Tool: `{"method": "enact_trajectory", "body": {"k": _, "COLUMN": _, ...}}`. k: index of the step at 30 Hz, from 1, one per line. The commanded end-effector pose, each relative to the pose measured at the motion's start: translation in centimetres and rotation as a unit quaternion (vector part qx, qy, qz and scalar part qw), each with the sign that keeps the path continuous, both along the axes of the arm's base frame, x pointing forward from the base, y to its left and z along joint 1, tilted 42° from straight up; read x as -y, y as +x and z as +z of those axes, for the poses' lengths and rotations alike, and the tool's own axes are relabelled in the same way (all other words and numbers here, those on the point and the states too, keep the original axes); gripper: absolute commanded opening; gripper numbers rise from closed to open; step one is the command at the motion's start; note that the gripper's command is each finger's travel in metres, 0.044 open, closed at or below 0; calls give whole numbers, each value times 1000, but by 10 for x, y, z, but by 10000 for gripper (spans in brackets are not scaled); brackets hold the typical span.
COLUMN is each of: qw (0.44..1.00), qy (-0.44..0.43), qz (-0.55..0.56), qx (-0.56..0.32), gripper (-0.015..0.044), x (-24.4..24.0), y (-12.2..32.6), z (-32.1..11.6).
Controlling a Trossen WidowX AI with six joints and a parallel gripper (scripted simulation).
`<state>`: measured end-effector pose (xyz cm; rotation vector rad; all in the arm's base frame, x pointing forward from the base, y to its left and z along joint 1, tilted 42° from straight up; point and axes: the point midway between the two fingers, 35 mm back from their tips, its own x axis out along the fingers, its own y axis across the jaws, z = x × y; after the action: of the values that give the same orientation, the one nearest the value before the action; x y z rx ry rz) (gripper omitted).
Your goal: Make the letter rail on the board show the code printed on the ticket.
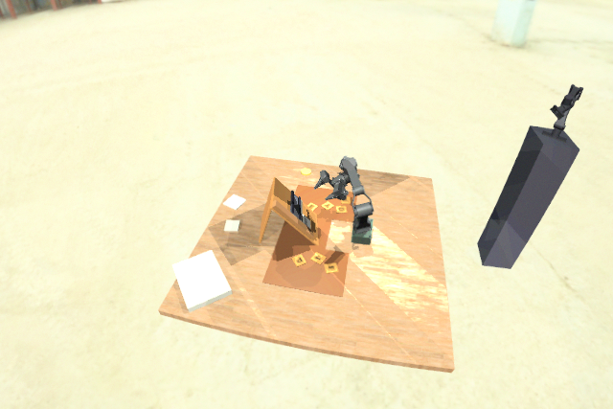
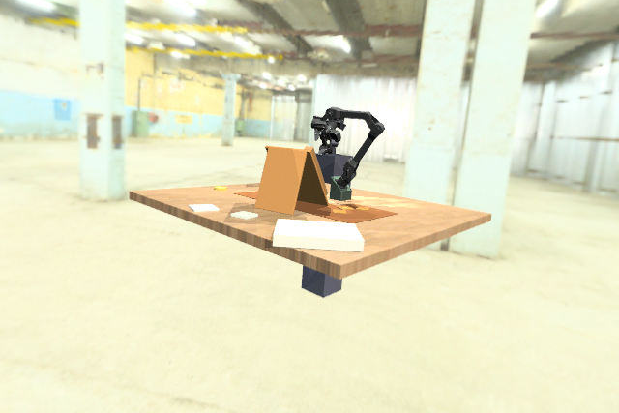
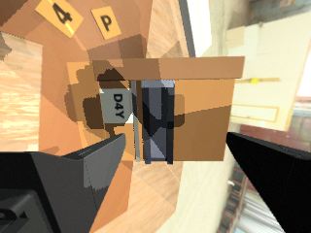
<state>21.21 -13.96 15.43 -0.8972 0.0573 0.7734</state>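
Observation:
The slanted board [image 1: 283, 191] [image 2: 280, 178] [image 3: 204, 133] carries a dark letter rail [image 1: 296, 204] [image 3: 157, 121], which shows no tiles. The ticket [image 3: 115, 106] below it reads D4Y. In the wrist view, the rail's capped end is at the top and its open end at the bottom. My gripper [image 1: 322, 193] [image 3: 174, 137] is open and empty, its fingers to either side of the rail's open end in that view. A 4 tile [image 3: 60, 16] and a P tile [image 3: 107, 23] lie flat on the brown mat [image 1: 297, 282]. More tiles lie beyond the board; their letters are unclear.
A thick white block [image 1: 201, 280] [image 2: 317, 237] lies near the counter's edge. Two thin white squares, one [image 1: 234, 202] farther back and one [image 1: 231, 225] nearer, lie behind the board. A yellow disc [image 1: 306, 171] [image 2: 220, 187] lies at the far edge. A dark pedestal [image 1: 530, 196] bears another arm.

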Motion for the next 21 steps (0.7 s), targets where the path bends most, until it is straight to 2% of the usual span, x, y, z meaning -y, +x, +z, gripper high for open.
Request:
{"method": "enact_trajectory", "body": {"k": 1, "qw": 998, "qy": -39, "qz": 30, "qx": -48, "gripper": 440, "x": 8, "y": 18, "z": 15}}
{"method": "enact_trajectory", "body": {"k": 5, "qw": 990, "qy": -87, "qz": 40, "qx": -105, "gripper": 440, "x": 15, "y": 39, "z": 35}}
{"method": "enact_trajectory", "body": {"k": 19, "qw": 989, "qy": -89, "qz": 40, "qx": -108, "gripper": 440, "x": 15, "y": 40, "z": 36}}
{"method": "enact_trajectory", "body": {"k": 21, "qw": 989, "qy": -67, "qz": 25, "qx": -132, "gripper": 387, "x": 17, "y": 40, "z": 31}}
